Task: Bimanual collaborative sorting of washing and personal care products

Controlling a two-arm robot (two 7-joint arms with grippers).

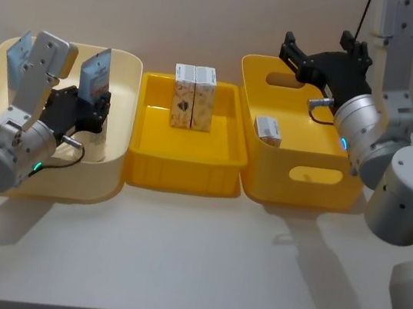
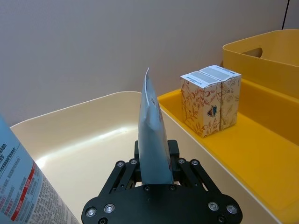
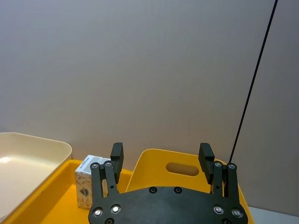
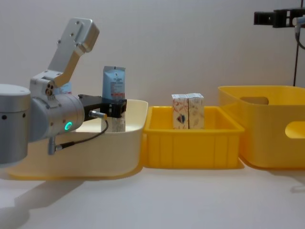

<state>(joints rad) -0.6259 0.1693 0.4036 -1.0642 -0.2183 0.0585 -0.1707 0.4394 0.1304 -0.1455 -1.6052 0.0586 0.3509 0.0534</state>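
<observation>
L gripper (image 1: 97, 107) fingers pinching a pale blue squeeze tube (image 1: 94, 74), upright, its low end down inside the cream bin (image 1: 117, 157) at the bench's left. R gripper (image 3: 161, 151) sits high over the deep yellow bin (image 1: 302, 188) at its back wall, fingers spread. One carton (image 1: 268, 129) lies flat in that bin, and two cartons (image 1: 193, 97) stand side by side in the mid yellow tray (image 1: 180, 175).

On your left you see the left hand (image 4: 116, 108) gripping a pale blue tube (image 4: 114, 82) upright above the cream bin (image 4: 95, 152). In the yellow tray (image 4: 190, 149) in the middle, two cartons (image 4: 188, 110) stand side by side, touching. The right hand (image 4: 274, 18) is high above the deep yellow bin (image 4: 267, 140).
</observation>
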